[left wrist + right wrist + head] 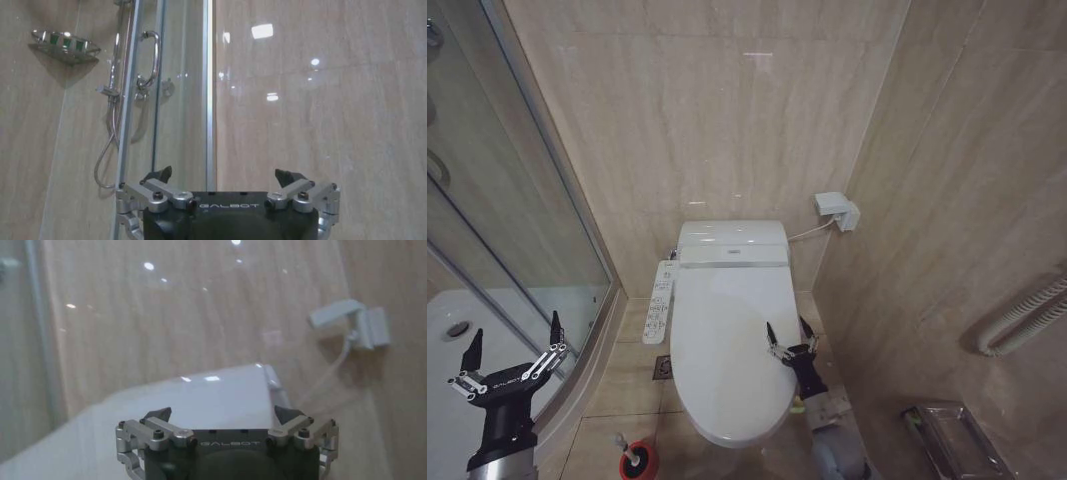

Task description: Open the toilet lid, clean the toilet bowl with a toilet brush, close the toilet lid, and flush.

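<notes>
beige tiled walls (707, 110), glass shower door (497, 200)

The left end effector (512, 352) is raised at the robot's left, wrist upright, its two dark fingers (472, 352) spread wide and pointing up. The right end effector (789, 335) reaches forward on an extended arm, fingers (770, 336) parted just as wide, also pointing up and away. Neither end effector holds anything between its fingers.

Shut toilet lid (727, 340) unobstructed above; shower glass (517, 200) left, tiled wall (947, 250) close right.
</notes>
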